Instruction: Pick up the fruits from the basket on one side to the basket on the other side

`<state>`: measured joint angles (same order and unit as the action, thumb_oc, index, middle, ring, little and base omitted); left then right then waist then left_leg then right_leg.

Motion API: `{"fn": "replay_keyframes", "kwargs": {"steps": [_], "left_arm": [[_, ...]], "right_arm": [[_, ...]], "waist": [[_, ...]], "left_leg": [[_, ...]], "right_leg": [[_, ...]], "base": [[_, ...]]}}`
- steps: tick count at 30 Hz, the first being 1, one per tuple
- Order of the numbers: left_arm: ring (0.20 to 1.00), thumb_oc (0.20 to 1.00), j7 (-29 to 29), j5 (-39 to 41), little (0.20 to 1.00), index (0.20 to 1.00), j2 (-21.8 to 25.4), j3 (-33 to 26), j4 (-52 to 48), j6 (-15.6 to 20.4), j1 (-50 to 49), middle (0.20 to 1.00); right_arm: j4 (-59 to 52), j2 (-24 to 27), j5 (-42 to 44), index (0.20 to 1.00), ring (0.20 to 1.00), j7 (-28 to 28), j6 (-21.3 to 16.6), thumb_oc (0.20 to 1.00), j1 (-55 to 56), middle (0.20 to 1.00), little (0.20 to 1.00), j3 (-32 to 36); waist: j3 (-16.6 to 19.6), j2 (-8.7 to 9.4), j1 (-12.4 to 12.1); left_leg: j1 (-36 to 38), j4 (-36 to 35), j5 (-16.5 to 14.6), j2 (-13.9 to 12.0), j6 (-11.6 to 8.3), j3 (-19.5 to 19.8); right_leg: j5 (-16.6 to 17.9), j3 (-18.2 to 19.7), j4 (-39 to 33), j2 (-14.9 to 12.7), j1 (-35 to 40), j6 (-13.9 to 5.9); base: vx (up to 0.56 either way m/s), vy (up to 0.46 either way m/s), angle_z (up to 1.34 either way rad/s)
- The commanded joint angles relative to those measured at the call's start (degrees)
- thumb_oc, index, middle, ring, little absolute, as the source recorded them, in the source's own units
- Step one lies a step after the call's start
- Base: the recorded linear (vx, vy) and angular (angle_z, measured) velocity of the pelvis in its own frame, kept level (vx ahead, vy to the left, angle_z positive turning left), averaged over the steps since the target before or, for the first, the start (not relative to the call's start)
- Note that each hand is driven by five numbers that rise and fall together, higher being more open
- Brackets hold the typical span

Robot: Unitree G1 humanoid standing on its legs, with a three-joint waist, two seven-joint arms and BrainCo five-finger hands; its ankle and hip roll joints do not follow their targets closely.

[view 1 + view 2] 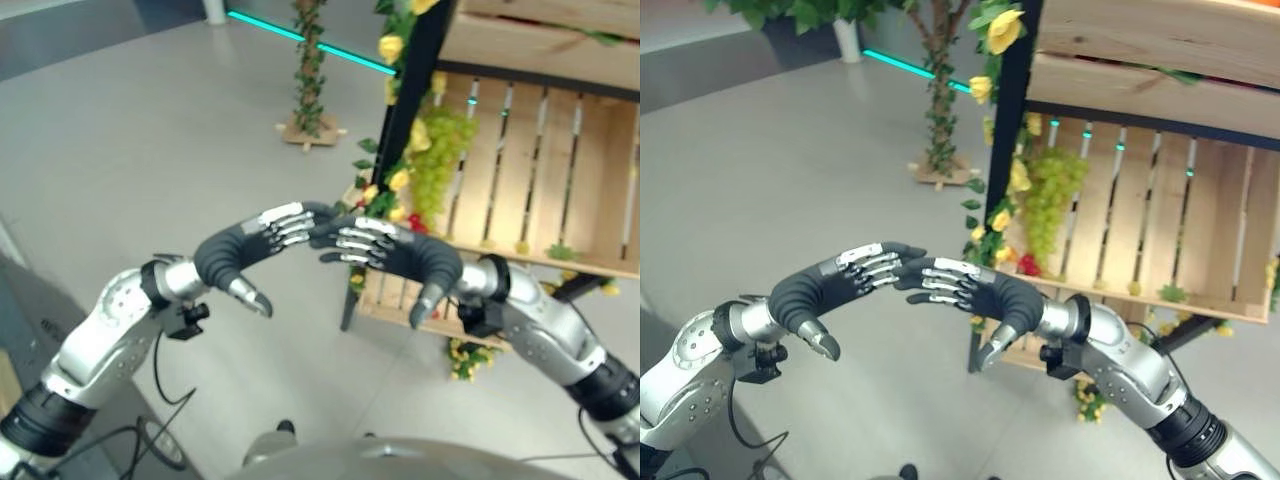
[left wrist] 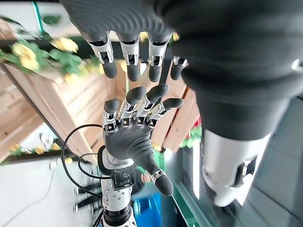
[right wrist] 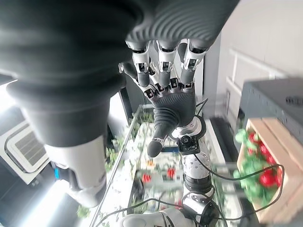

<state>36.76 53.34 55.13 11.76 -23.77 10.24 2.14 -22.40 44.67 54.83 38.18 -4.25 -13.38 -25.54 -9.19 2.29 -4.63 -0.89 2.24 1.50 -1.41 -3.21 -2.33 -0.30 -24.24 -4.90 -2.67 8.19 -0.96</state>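
Grey floor [image 1: 130, 150], two empty hands.

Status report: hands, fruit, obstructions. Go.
Left hand and right hand open, empty, fingertips meeting in front. Green grapes hang on wooden crate stand, untouched. No basket seen; nothing between hands and stand.

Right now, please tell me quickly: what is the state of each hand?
Left hand: open, holding nothing.
Right hand: open, holding nothing.

Wooden crate [image 1: 545, 170] cut off at right and top edges; red fruit [image 1: 1028, 265] mostly hidden behind grape bunch [image 1: 1045, 205] and leaves.
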Motion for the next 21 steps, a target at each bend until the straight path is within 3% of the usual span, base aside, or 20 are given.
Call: {"fn": "replay_keyframes", "kwargs": {"steps": [1, 3, 9, 12, 13, 14, 15, 16, 17, 18, 21], "left_arm": [[1.000, 1.000, 0.96, 3.60, 1.000, 1.000, 0.66, -0.77, 0.49, 0.56, 2.46, 1.000], [1.000, 1.000, 1.16, 2.74, 1.000, 1.000, -0.22, -0.73, 2.00, 0.31, 3.62, 1.000], [1.000, 1.000, 0.61, 0.69, 1.000, 1.000, -3.24, -2.87, 3.33, 1.08, 2.94, 1.000], [1.000, 1.000, 0.10, -0.39, 1.000, 1.000, -2.84, -2.67, 3.71, 1.60, 4.66, 1.000], [1.000, 1.000, 0.10, -0.53, 1.000, 1.000, -3.00, -2.13, 3.88, 1.65, 5.46, 1.000], [1.000, 1.000, -0.23, -0.42, 1.000, 1.000, -3.57, -1.82, 3.97, 1.96, 5.77, 1.000], [1.000, 1.000, -0.29, -0.99, 1.000, 1.000, -3.76, -1.14, 4.17, 2.16, 5.83, 1.000], [1.000, 1.000, -0.02, -0.92, 1.000, 1.000, -3.95, -0.79, 4.22, 1.99, 5.79, 1.000], [1.000, 1.000, -0.01, -0.92, 1.000, 1.000, -3.98, -0.78, 4.23, 1.99, 5.79, 1.000], [1.000, 1.000, -0.43, -1.46, 1.000, 1.000, -4.24, -0.20, 4.47, 2.56, 6.21, 1.000], [1.000, 1.000, -0.42, -1.71, 1.000, 1.000, -4.07, -0.26, 4.41, 2.59, 6.57, 1.000]], "right_arm": [[-3.67, 0.18, 1.10, 1.000, 1.000, -0.94, -4.55, 1.000, -0.38, 1.000, 1.000, 2.57], [-3.56, -0.13, -0.07, 1.000, 1.000, -1.07, -4.80, 1.000, -0.44, 1.000, 1.000, 3.02], [-1.42, -4.81, -2.05, 1.000, 1.000, -0.90, -4.88, 1.000, -0.63, 1.000, 1.000, 4.39], [0.64, -8.24, -3.61, 1.000, 1.000, -1.52, -5.53, 1.000, -2.16, 1.000, 1.000, 4.13], [0.95, -8.97, -4.61, 1.000, 1.000, -1.60, -5.57, 1.000, -2.51, 1.000, 1.000, 4.08], [0.97, -10.05, -5.03, 1.000, 1.000, -1.50, -5.45, 1.000, -1.87, 1.000, 1.000, 4.18], [1.13, -10.29, -6.21, 1.000, 1.000, -1.31, -5.48, 1.000, -2.08, 1.000, 1.000, 3.75], [1.04, -10.59, -6.55, 1.000, 1.000, -0.87, -5.02, 1.000, -1.77, 1.000, 1.000, 4.11], [1.01, -10.57, -6.56, 1.000, 1.000, -0.85, -4.98, 1.000, -1.73, 1.000, 1.000, 4.14], [1.69, -10.71, -5.72, 1.000, 1.000, -0.68, -4.75, 1.000, -0.96, 1.000, 1.000, 4.35], [0.59, -10.20, -6.02, 1.000, 1.000, -0.17, -4.35, 1.000, -0.40, 1.000, 1.000, 4.95]], "waist": [[0.95, 1.71, 1.20], [1.00, 1.26, 1.46], [2.75, 2.21, -1.32], [3.26, 1.93, -2.49], [3.36, 1.47, -2.23], [2.38, 0.44, -1.35], [1.88, -0.12, -0.78], [1.59, -0.78, -0.02], [1.69, -0.74, -0.10], [1.01, -2.07, 0.88], [0.68, -2.32, 1.51]], "left_leg": [[-8.10, 8.60, -0.18, -3.86, -1.88, -15.85], [-9.26, 8.23, 1.13, -5.90, -1.78, -23.26], [-8.51, 6.36, -2.07, -2.16, 1.87, -21.85], [-6.10, 4.91, -5.10, 0.92, 4.65, -19.89], [-4.38, 3.93, -6.09, 2.52, 5.88, -18.48], [-1.38, 2.87, -7.05, 4.65, 7.83, -15.47], [-0.36, 2.37, -7.21, 5.40, 8.52, -13.42], [0.64, 1.34, -7.01, 5.61, 8.68, -11.39], [0.62, 1.21, -7.00, 5.67, 8.67, -11.46], [1.15, -0.22, -4.92, 5.26, 8.22, -8.29], [1.77, -0.61, -4.84, 5.30, 7.42, -5.18]], "right_leg": [[-6.17, -3.57, 5.76, -2.42, -2.14, -2.42], [-6.18, -5.47, 6.10, -2.36, -3.13, -2.12], [-8.74, -9.43, 7.59, -3.95, -0.37, -2.33], [-9.18, -10.57, 18.19, -8.28, -2.12, -4.22], [-6.93, -10.02, 24.24, -10.91, -3.77, -5.50], [-1.42, -6.90, 33.54, -14.57, -6.68, -6.97], [-1.31, -3.87, 37.46, -14.39, -8.94, -7.38], [-3.32, -0.38, 38.83, -12.58, -12.06, -6.85], [-3.49, -0.26, 39.06, -12.65, -12.29, -6.81], [-4.96, 3.78, 35.82, -8.07, -18.74, -4.89], [-5.59, 5.17, 29.96, -7.57, -19.29, -4.81]], "base": [[-0.04, 0.054, 1.08], [0.01, 0.077, 0.88], [0.18, 0.144, 0.55], [0.22, 0.247, 0.34], [0.39, 0.455, 0.79], [0.33, 0.394, 1.09], [0.24, 0.302, 1.21], [0.07, 0.100, 1.05], [0.04, 0.044, 1.04], [0.01, 0.005, 0.69], [0.08, -0.059, 0.97]]}}
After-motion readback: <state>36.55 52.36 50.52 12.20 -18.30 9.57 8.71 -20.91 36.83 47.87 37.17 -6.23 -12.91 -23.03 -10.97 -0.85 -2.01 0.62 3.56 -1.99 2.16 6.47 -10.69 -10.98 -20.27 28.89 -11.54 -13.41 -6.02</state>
